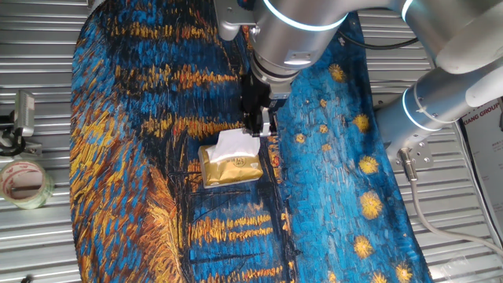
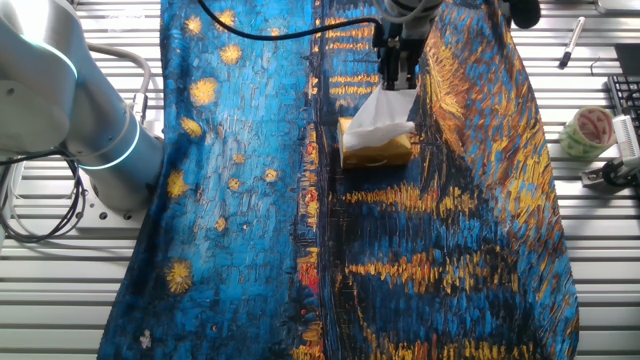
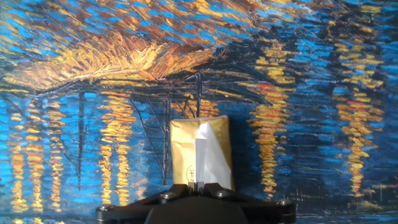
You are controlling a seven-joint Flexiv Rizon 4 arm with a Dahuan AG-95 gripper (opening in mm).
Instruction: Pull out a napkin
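Observation:
A gold-yellow tissue pack (image 1: 233, 169) lies on the painted cloth; it also shows in the other fixed view (image 2: 378, 152) and in the hand view (image 3: 183, 152). A white napkin (image 1: 234, 145) rises from the pack's top up to my gripper (image 1: 256, 130). In the other fixed view the napkin (image 2: 382, 112) is stretched into a tent shape below the gripper (image 2: 397, 84). In the hand view the napkin (image 3: 210, 155) runs up into the gripper (image 3: 198, 184), whose jaws are pressed together on its top edge. The napkin's lower end is still in the pack.
A blue and orange painted cloth (image 1: 157, 118) covers the table. A roll of tape (image 1: 23, 182) and a small grey object (image 1: 25, 110) lie on the slatted metal surface; the tape (image 2: 588, 132) also shows in the other fixed view, near a pen (image 2: 571, 42).

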